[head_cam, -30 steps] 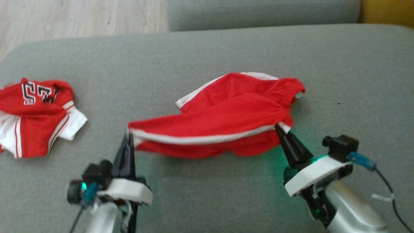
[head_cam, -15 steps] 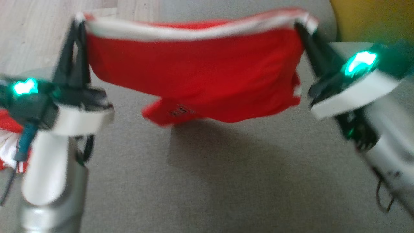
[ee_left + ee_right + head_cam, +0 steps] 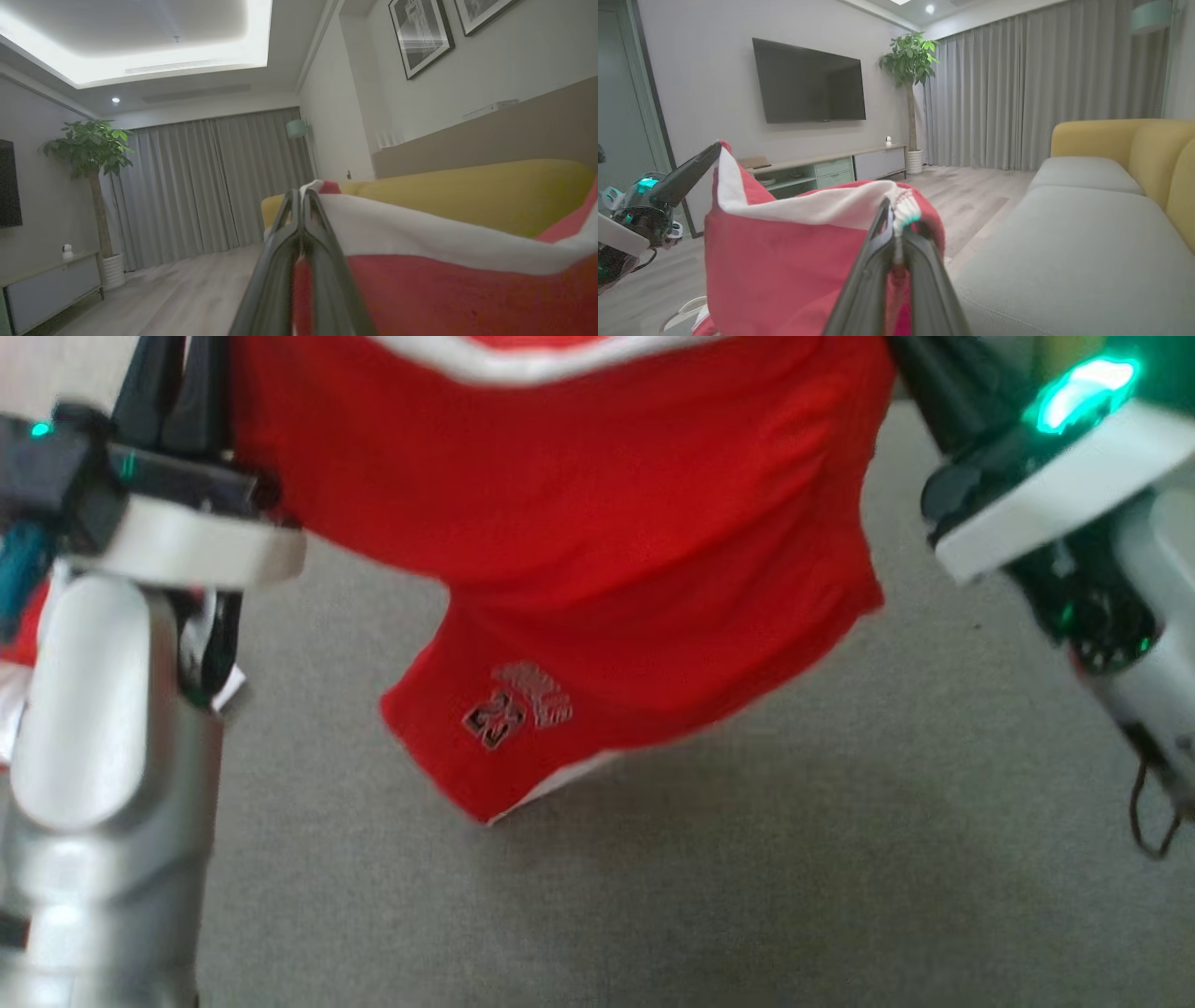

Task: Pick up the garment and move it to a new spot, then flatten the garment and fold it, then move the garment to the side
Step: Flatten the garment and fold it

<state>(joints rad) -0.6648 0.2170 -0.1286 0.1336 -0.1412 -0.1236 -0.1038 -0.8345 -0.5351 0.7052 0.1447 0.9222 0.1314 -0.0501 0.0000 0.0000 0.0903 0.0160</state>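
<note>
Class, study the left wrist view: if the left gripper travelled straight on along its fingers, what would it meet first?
The left gripper, shut on the garment, would probably meet the yellow sofa first; depth is unclear, so it may pass over it towards the curtains.

The shorts (image 3: 597, 523) have risen off the sofa cushion (image 3: 653, 915) (printed leg now dangling), carried up by the left gripper (image 3: 302, 198) and right gripper (image 3: 893, 210).

Grey sofa seat (image 3: 747, 859), red-and-white jersey (image 3: 23, 639) lying at its left edge, partly hidden
</note>
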